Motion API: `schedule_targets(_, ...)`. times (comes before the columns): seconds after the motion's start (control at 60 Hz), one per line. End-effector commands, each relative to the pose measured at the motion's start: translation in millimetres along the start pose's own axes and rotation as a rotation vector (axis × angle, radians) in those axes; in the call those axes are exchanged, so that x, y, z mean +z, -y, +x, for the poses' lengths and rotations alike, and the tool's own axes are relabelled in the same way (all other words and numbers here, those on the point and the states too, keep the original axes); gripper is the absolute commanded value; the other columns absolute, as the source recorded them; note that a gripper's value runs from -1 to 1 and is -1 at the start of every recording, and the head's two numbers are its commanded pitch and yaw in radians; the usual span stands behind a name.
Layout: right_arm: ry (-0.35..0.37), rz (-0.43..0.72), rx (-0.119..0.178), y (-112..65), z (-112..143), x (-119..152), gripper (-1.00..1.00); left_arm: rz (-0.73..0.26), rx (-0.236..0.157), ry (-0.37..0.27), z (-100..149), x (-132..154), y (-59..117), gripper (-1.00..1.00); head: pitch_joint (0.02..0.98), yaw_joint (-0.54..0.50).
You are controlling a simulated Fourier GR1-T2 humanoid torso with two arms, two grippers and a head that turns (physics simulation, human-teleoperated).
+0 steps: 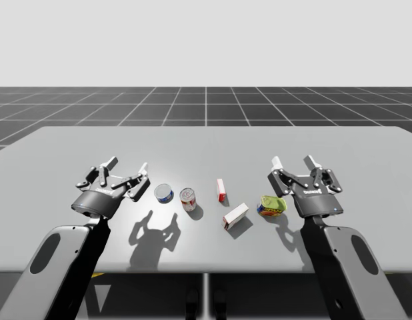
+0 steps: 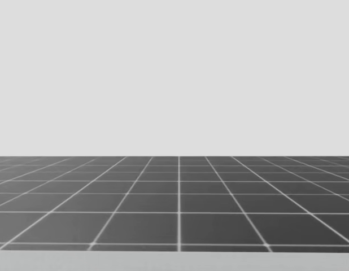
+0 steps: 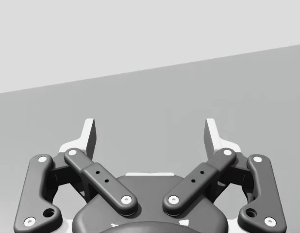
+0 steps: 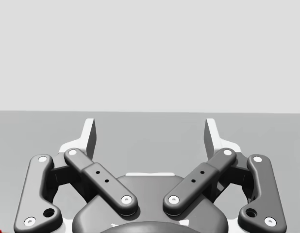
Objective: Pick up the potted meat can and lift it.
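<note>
A squat green and yellow can (image 1: pixel 272 206), the likeliest potted meat can, lies on the grey table (image 1: pixel 206 143) right of the middle. My right gripper (image 1: pixel 294 161) hovers just right of and beyond it, open, with nothing between its fingers. In the right wrist view that gripper (image 4: pixel 150 133) stands open over bare table. My left gripper (image 1: pixel 128 164) is open on the left side of the table, and the left wrist view has it (image 3: pixel 150 133) open and empty.
A low blue round can (image 1: pixel 164 193) and a red and white round can (image 1: pixel 188 199) stand right of my left gripper. A small red and white box (image 1: pixel 221 190) stands upright at mid-table. A white and red box (image 1: pixel 236 216) lies a little nearer the front edge.
</note>
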Motion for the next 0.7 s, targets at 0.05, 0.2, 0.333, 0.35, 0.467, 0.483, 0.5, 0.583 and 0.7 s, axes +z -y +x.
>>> schedule_targets(0.05, 0.005, -0.023, 0.007, -0.1, -1.2, -0.2, -1.0, 0.0, -0.001, 0.0, 0.0, 0.0, 0.0, -1.0, 0.072, 0.02)
schedule_targets(0.2, -0.038, 0.009, -0.015, 1.6, -0.5, -1.9, -1.0, 0.001, -0.001, 0.0, 0.1, 0.0, 0.2, -1.0, 0.13, 0.02)
schedule_targets(0.333, -0.035, 0.001, -0.013, 2.1, -0.3, -2.4, -1.0, 0.001, -0.001, -0.001, 0.1, 0.0, 0.5, -1.0, 0.242, 0.02)
schedule_targets(0.35, -0.036, 0.0, -0.014, 2.2, -0.4, -2.5, -1.0, 0.002, -0.001, -0.001, 0.1, 0.0, 0.5, -1.0, 0.254, 0.02)
schedule_targets(0.467, -0.041, -0.005, -0.006, 2.9, -0.7, -3.2, -1.0, 0.002, -0.003, 0.0, 0.0, -0.3, 0.3, -1.0, 0.381, 0.02)
schedule_targets(0.483, -0.042, -0.005, -0.006, 3.0, -0.8, -3.3, -1.0, 0.002, -0.004, 0.0, 0.0, -0.3, 0.3, -1.0, 0.392, 0.02)
schedule_targets(0.5, -0.042, -0.006, -0.004, 3.0, -0.8, -3.4, -1.0, 0.001, -0.004, 0.0, 0.0, -0.3, 0.2, -1.0, 0.405, 0.02)
schedule_targets(0.583, -0.043, -0.009, 0.005, 3.1, -0.9, -3.8, -1.0, 0.002, -0.006, 0.0, 0.1, -0.2, 0.1, -1.0, 0.499, 0.01)
schedule_targets(0.7, -0.042, -0.012, 0.014, 2.8, -1.4, -4.3, -1.0, 0.001, -0.008, -0.002, 0.0, -0.3, 0.1, -1.0, 0.596, -0.03)
